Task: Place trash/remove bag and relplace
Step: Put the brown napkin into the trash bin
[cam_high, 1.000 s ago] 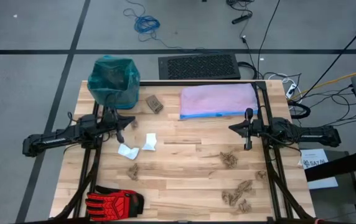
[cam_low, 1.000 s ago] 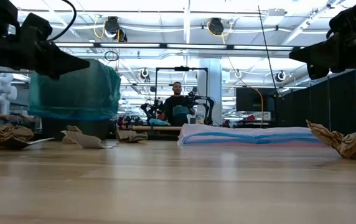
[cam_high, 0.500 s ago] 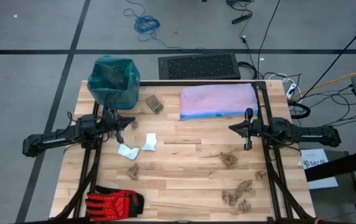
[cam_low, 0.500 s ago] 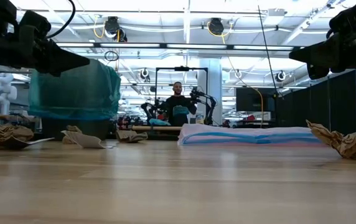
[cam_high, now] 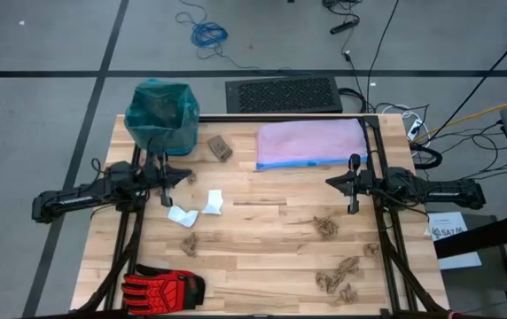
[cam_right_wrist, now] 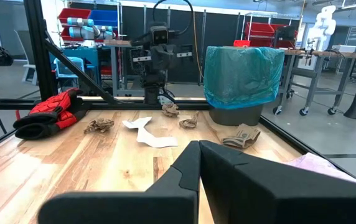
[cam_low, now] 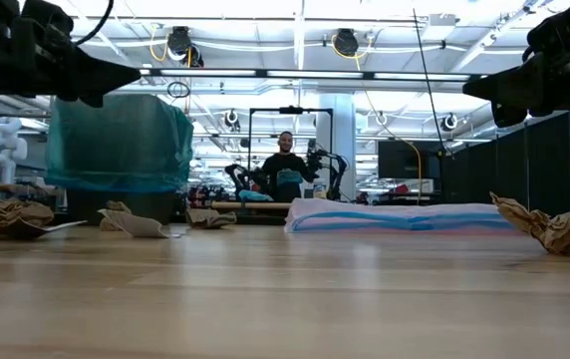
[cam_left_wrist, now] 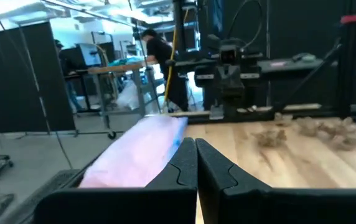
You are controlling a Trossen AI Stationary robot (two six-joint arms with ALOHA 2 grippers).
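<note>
The trash is lying scattered on the wooden table [cam_high: 262,257]: white paper wads [cam_high: 196,208] near the middle-left, tan-brown shreds [cam_high: 333,257] toward the right side, and a small brown block [cam_high: 220,148] just beside the bin [cam_high: 162,115]. The bag [cam_right_wrist: 243,74] — thin teal-green plastic — is lining the bin at the far left corner and is hanging over its rim. What is inside I cannot tell.

A pale lilac bag [cam_high: 311,143] is lying flat at the far edge, and a red-and-black glove [cam_high: 160,287] is resting at the near left corner. Behind the table a large workshop room is showing, with a person [cam_low: 285,165] standing there.

The left gripper [cam_high: 183,175] is hovering above the table near the bin, fingers pressed together and holding nothing. The right gripper [cam_high: 331,182] is waiting on the right side — also closed and empty.
</note>
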